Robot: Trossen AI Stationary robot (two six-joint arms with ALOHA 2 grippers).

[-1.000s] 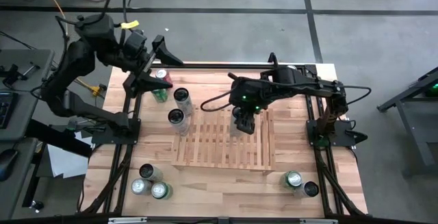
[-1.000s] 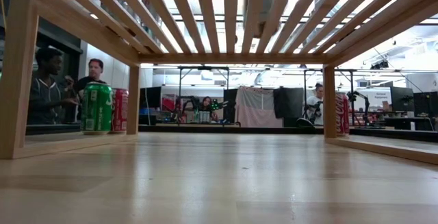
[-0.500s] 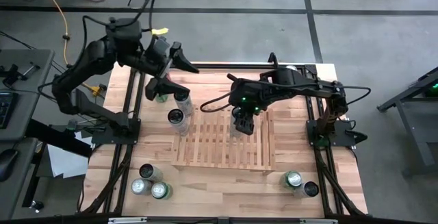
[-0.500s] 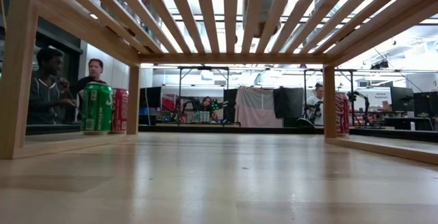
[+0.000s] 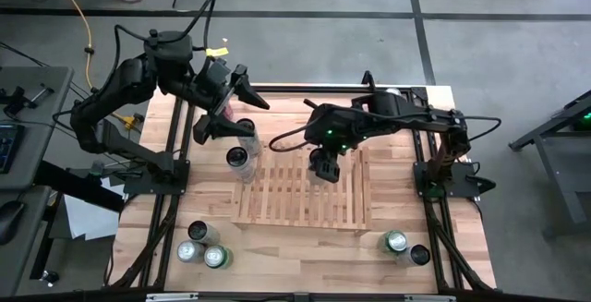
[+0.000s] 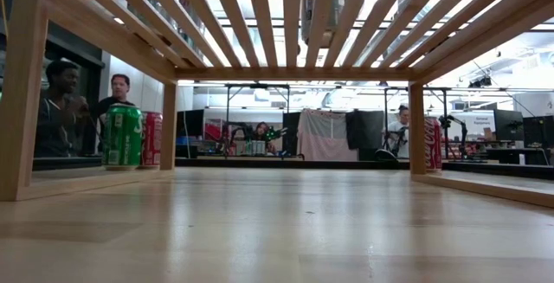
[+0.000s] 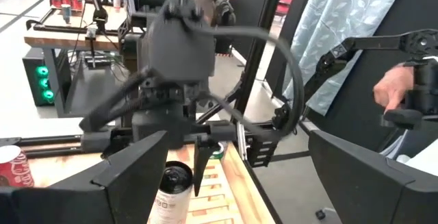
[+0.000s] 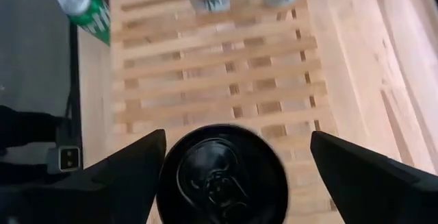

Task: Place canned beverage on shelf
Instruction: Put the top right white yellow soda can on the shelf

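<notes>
A grey workshop floor surrounds the wooden surface (image 5: 305,256), and people sit at benches in the room seen beyond it in the low view. The shelf (image 5: 300,188), a slatted light-wood panel, stands at the middle of the surface. The right gripper (image 5: 325,165) hangs over the shelf's far edge, its jaws spread wide on either side of a dark can (image 8: 222,175) standing on the slats; they do not grip it. The left gripper (image 5: 231,108) is near the far left corner of the surface, jaws wide, above the cluster of cans there, with a tall can (image 7: 170,190) right below it.

Risk: the right jaws flank the placed can closely, so a sideways pull-away could clip and tip it, and a narrow base may wobble on the gaps between slats. The left arm, once down among the crowded cans, could knock a neighbour while closing on one.

Compared with a second ago, the left arm has swung inward from the surface's left edge towards the cans, and the right gripper has barely moved.
</notes>
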